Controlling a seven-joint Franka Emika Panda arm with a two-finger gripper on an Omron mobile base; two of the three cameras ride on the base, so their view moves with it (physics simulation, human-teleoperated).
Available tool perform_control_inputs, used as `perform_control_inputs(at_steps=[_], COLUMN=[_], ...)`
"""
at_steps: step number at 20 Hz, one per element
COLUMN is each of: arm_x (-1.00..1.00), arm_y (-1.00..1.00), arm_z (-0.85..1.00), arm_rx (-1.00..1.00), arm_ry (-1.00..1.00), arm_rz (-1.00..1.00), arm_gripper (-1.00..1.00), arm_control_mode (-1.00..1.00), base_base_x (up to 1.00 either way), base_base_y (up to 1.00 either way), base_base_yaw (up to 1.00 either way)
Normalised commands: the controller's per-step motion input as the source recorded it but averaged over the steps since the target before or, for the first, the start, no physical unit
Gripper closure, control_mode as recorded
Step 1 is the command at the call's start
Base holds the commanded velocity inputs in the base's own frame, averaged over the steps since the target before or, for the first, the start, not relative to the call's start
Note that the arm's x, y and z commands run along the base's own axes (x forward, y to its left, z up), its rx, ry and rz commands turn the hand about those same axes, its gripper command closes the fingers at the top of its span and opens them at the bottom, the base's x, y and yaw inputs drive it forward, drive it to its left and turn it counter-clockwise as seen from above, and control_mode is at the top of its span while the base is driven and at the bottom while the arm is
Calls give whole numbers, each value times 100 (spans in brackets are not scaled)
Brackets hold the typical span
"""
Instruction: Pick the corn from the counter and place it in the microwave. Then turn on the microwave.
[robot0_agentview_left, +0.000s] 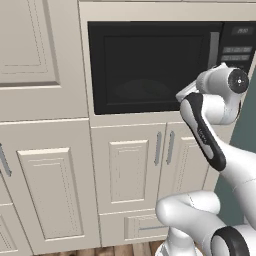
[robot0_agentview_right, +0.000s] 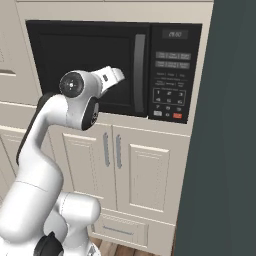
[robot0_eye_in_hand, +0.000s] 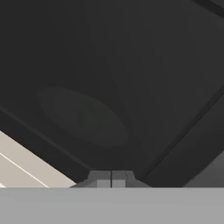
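Note:
The microwave (robot0_agentview_left: 145, 65) is a black box built into cream cabinets, and its dark glass door is closed. My gripper (robot0_agentview_left: 180, 95) sits right in front of the door's lower right part, just left of the curved grey handle (robot0_agentview_right: 140, 72). In the hand view the two fingertips meet with nothing between them, so the gripper (robot0_eye_in_hand: 111, 180) is shut and empty, very near the glass (robot0_eye_in_hand: 109, 87). A round plate (robot0_eye_in_hand: 83, 116) shows faintly behind the glass. The keypad (robot0_agentview_right: 170, 90) with its red button (robot0_agentview_right: 177, 115) lies right of the handle. The corn and the counter are out of view.
Cream panelled cabinet doors (robot0_agentview_right: 135, 175) with grey handles stand under the microwave, with a drawer (robot0_agentview_right: 120, 229) below them. A tall dark grey-green panel (robot0_agentview_right: 225, 150) rises close on the right. More cream cabinets (robot0_agentview_left: 40, 165) fill the left.

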Motion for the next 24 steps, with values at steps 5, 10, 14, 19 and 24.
perform_control_inputs(at_steps=[5,10,14,19,24], arm_x=[-2,-1,-20,-28,-28], arm_y=[0,0,0,0,0], arm_z=[0,-5,-5,-1,0], arm_rx=[2,2,7,10,10], arm_ry=[0,2,6,6,4], arm_rz=[3,0,-3,-5,-6], arm_gripper=[100,100,100,100,100], arm_control_mode=[-100,-100,-100,-100,-100], base_base_x=[0,0,0,0,0], base_base_y=[0,0,0,0,0], base_base_yaw=[0,0,0,0,0])
